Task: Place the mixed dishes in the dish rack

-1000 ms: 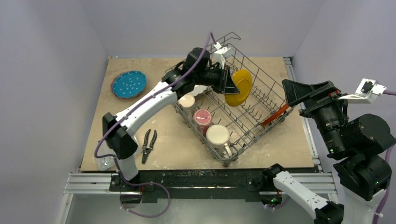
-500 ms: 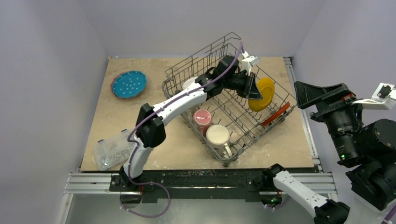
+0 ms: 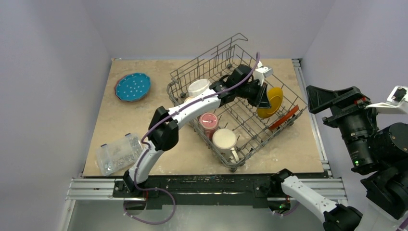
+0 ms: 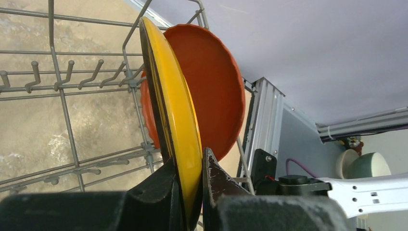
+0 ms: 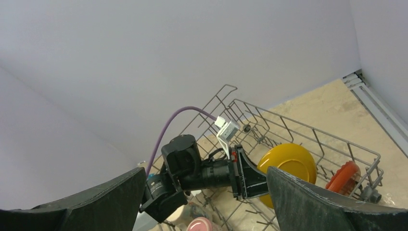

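Visibly 1 yellow plate, 1 rack

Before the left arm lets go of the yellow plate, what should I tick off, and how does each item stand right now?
1. Grip: left pincer shut on the yellow plate at its rim: ok.
2. Plate on edge within the dish rack: ok.
3. Lower edge seated between tines: cannot tell.
4. Gap to the red-orange plate close behind it: cannot tell.
5. The right pincer open, away from the rack: ok.
6. All dishes loaded: not ok, blue dotted plate lies on the table.
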